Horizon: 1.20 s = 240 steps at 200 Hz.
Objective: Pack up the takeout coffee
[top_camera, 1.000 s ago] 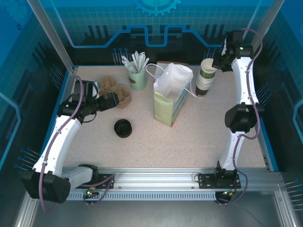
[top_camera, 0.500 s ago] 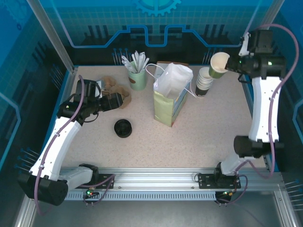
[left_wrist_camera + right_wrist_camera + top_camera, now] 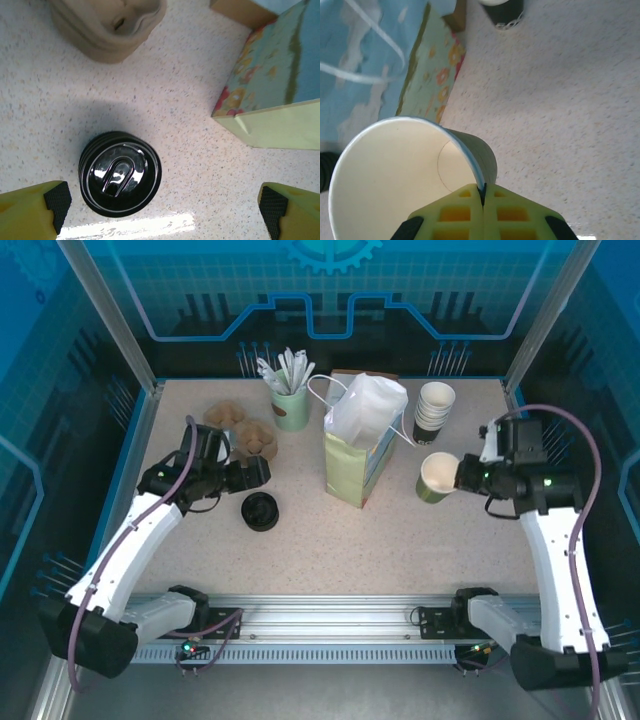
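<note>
My right gripper (image 3: 458, 474) (image 3: 482, 192) is shut on the rim of a lidless green paper cup (image 3: 436, 477) (image 3: 400, 175), white and empty inside, held right of the paper bag (image 3: 362, 445) (image 3: 380, 65). A black plastic lid (image 3: 260, 511) (image 3: 120, 172) lies on the table left of the bag, on top of what looks like a short stack of lids. My left gripper (image 3: 255, 473) (image 3: 165, 205) hangs open above it, the lid nearer its left finger (image 3: 35, 212). The lidded takeout coffee is out of view.
A stack of lidless cups (image 3: 433, 410) (image 3: 503, 11) stands behind the held cup. A brown pulp cup carrier (image 3: 245, 430) (image 3: 107, 25) lies behind the lid. A mint-green cup of white stirrers (image 3: 291, 405) stands at the back, left of the bag.
My right arm has swung from the cup stack at the back toward the front, carrying the green cup to beside the bag. My left gripper has moved right, from the carrier to over the lid.
</note>
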{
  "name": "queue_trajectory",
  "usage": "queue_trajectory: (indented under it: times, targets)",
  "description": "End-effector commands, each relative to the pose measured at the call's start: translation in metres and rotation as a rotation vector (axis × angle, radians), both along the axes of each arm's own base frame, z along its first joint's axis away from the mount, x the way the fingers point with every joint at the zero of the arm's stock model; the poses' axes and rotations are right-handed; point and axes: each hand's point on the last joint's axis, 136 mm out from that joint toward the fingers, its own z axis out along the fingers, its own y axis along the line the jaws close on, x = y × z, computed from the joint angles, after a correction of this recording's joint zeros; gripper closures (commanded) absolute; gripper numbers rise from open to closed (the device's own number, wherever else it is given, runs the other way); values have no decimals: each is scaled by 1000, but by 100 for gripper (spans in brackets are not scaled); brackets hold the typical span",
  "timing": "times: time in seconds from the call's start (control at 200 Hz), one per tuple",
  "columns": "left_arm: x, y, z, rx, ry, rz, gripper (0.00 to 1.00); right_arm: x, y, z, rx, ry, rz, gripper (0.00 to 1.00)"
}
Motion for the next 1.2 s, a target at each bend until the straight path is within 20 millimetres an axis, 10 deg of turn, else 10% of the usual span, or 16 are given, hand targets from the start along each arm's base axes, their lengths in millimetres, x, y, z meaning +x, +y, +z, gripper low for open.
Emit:
queue_trajectory:
  times: [0.0,0.79,1.196]
  targets:
    - [-1,0,-8,-35,-13,44,2,2,24,-6,61,-69,36,100]
    - [-19,17,-91,16,142,131,8,-13,220,-88,26,-144,392,100]
    - [-14,17,-106,-8,153,142,27,3,261,-117,27,-90,419,100]
